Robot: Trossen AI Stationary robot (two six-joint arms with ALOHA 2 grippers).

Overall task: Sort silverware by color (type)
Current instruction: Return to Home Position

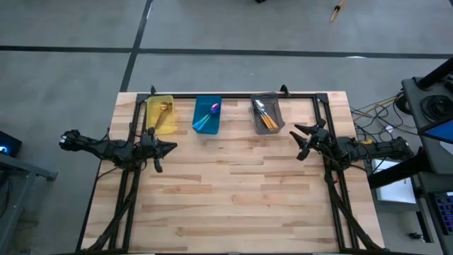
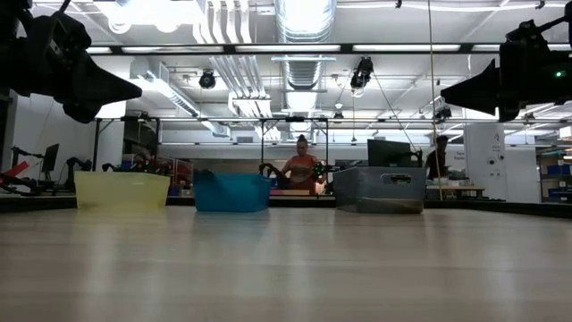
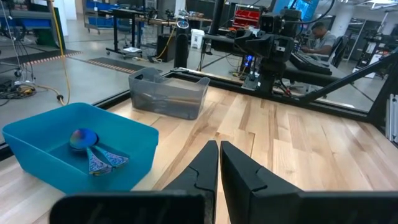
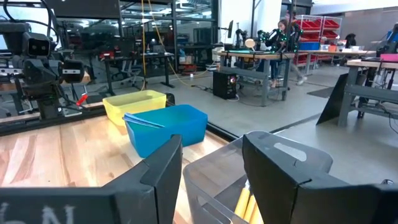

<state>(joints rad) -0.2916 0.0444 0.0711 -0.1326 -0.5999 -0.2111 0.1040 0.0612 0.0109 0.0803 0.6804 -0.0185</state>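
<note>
Sorting looks done, spoons binned upper centre; left gripper pinched empty, right gripper spread empty, both just need homing.

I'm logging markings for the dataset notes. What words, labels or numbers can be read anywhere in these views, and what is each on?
"N": pale lettering on the dark housing behind the right tool, cut off by the picture's edge; only this letter reads, and not surely.
Yellow bin, blue bin, grey bin: no label shows.
Elsewhere: anything written is too small to read.
</note>
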